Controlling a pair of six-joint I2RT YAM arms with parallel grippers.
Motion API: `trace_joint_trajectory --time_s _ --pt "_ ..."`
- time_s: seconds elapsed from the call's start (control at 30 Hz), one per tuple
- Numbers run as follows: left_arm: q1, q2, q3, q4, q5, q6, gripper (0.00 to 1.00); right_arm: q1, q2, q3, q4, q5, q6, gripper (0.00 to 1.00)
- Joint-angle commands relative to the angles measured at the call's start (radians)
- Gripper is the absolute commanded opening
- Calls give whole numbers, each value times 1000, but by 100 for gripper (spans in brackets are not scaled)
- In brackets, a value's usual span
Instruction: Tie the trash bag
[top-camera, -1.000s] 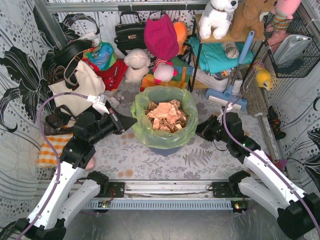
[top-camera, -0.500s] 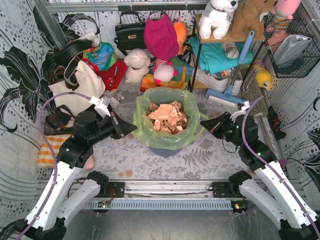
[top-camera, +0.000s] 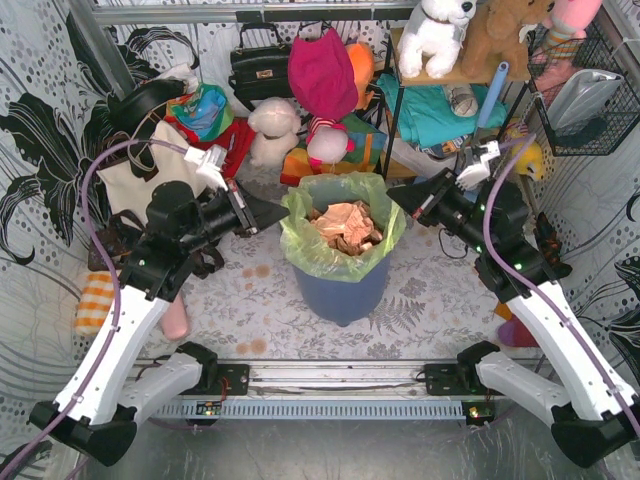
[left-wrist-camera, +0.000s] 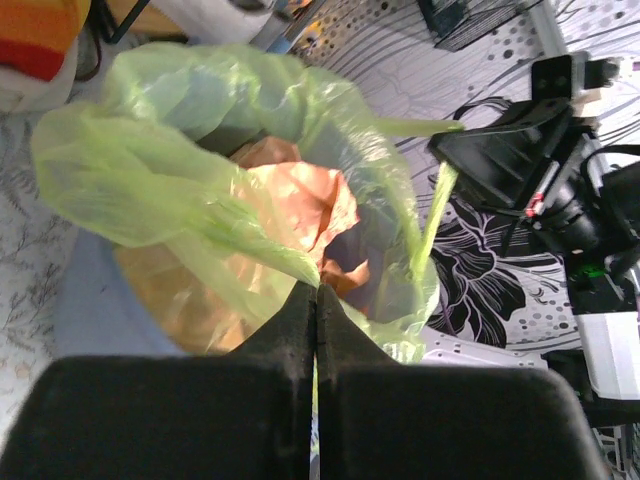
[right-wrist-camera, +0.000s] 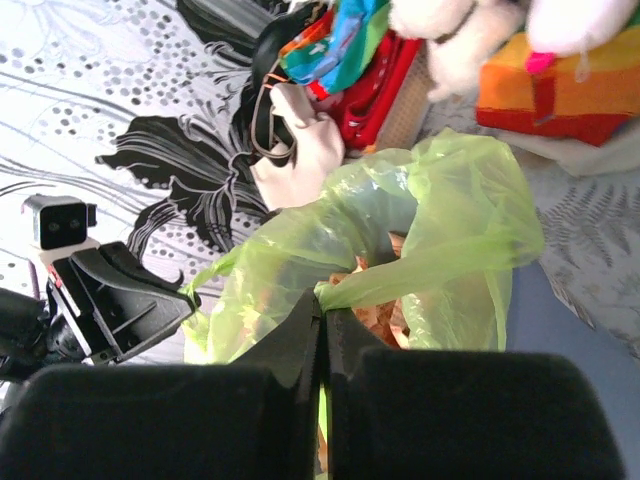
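**Pinched at two opposite edges, not yet knotted**

Found the left gripper pressed together on a drawn-out tongue of the trash bag, with the film tapering to a point right at the fingertips. Found the right gripper pressed together too, pinching a stretched ear of the same green film at its tips. Saw the two grippers facing each other, well apart, with the bag's open mouth between them.

Just beyond both sets of tips, noted the bag's upper edge raised and gathered inward, off the lip of the blue-grey bin. Made out orange-tan paper in the open mouth, between the grippers and below the pinched edges. Below that, saw the bag's body seated inside the bin, and the bin upright on the patterned worktop.

Judged the task early but properly begun:
- **Done:** both edges grasped and, apparently, the rim freed from the bin.
- **Left:** bringing the two ears together over the paper, crossing them, tucking one under and pulling tight.

Saw no crossing, twist or knot anywhere in the film.
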Motion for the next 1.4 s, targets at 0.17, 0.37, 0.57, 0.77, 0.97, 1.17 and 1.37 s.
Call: trace_joint_trajectory --time_s 0.17,0.37,0.57,0.77,0.97,1.17,1.37 --pt "3 -2 53 180 20 10 0 5 59 19 285 -182 -6 0" --pt "3 -77 -143 133 12 -22 0 5 -67 -196 194 -123 38 0" --pt "3 -172 -290 116 85 -38 0 6 -232 -339 41 18 98 0" --pt "3 -176 -279 167 183 -28 0 5 -296 -321 -88 112 72 0" --pt "3 -131 -208 211 228 -16 0 6 -339 -310 -116 159 76 0" --pt "2 -27 -104 362 295 -56 0 5 -322 -279 -39 126 47 0" --pt "2 78 36 428 264 -53 0 6 -214 -180 129 97 -16 0"
